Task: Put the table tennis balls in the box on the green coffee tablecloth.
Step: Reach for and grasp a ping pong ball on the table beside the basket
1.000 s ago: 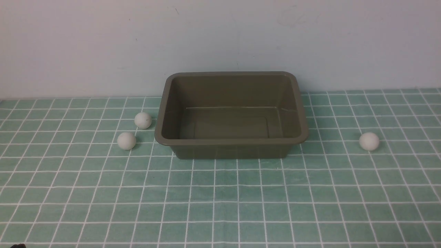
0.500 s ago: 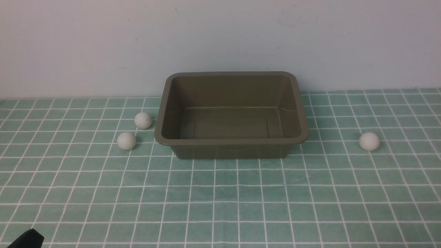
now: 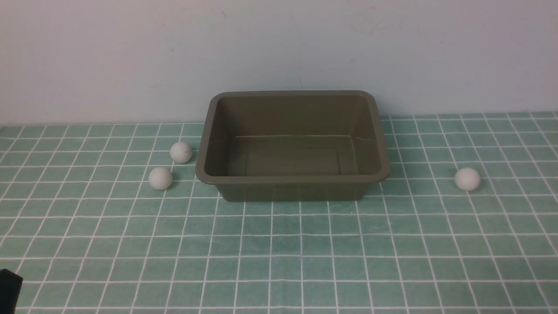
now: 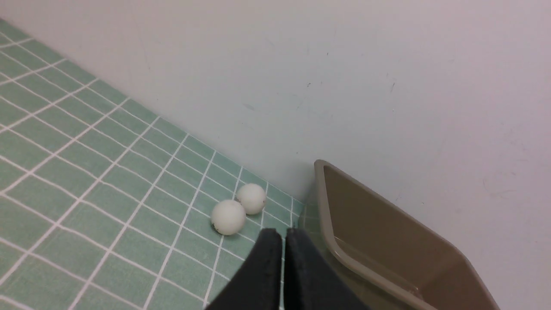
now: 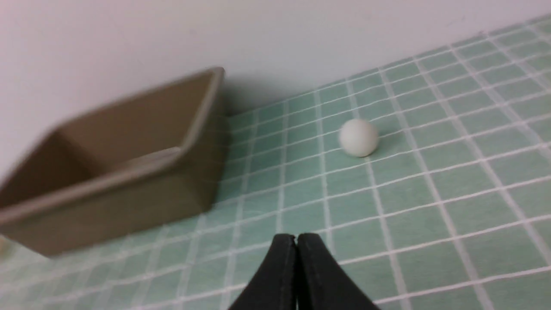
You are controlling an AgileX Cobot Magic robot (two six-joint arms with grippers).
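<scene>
The olive-brown box [image 3: 293, 179] stands empty at the back middle of the green checked tablecloth [image 3: 279, 244]. Two white table tennis balls lie just left of it: one [image 3: 181, 152] with a small dark mark, the other [image 3: 160, 178] nearer to me. A third ball [image 3: 467, 179] rests alone to the box's right. My left gripper [image 4: 284, 232] is shut and empty, short of the two left balls [image 4: 228, 217] [image 4: 251, 198]; in the front view only a black corner of it [image 3: 8, 288] shows. My right gripper [image 5: 296, 237] is shut and empty, well short of the right ball [image 5: 358, 137].
A plain pale wall [image 3: 279, 52] rises right behind the box. Bare cloth fills the whole front half of the table.
A black part of the left arm has come up into the front view's bottom left corner. The balls and the box have not moved.
</scene>
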